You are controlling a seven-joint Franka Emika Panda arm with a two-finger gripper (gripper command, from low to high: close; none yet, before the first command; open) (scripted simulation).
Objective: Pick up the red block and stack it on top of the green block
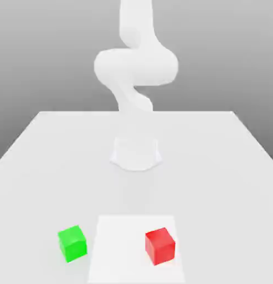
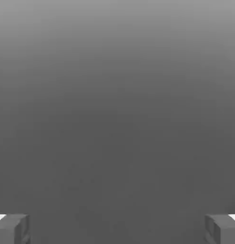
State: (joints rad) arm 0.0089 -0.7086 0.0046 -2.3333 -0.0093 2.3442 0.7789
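Red block (image 1: 160,246) at lower right of the exterior view, green block (image 1: 72,243) at lower left, gripper (image 2: 117,228) fingers spread wide apart over plain grey, no block between them.

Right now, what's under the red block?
The red block sits on a paler square patch of the white table. The part directly beneath it is covered. The green block stands apart, beside the patch.

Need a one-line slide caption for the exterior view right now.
Red block and green block sit apart on the white table; nothing stacked yet.
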